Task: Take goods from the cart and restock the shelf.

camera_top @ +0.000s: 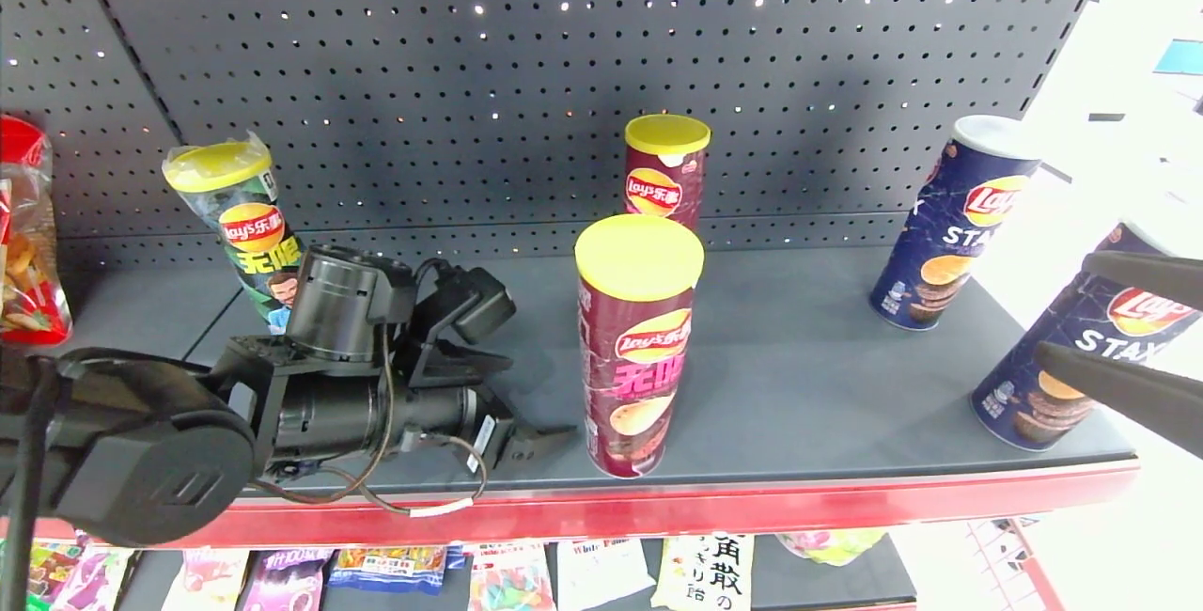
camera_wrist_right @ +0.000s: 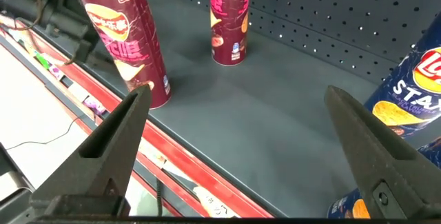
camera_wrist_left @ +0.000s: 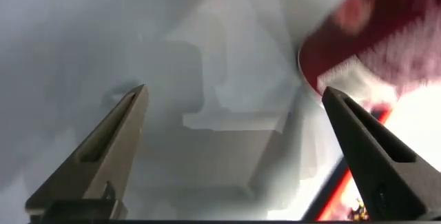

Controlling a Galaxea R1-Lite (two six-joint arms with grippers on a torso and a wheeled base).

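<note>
1. The grey metal shelf has a red front lip. There is bare floor between the near maroon, yellow-lidded chip can, upright at that lip, and the near dark blue chip can at the right end.
2. The left gripper, fingers spread and empty, sits just left of the maroon can.
3. The right gripper, fingers apart, is by the blue can.
4. A second maroon can stands far back.

Left pincer, seemingly spread, beside front maroon can
</note>
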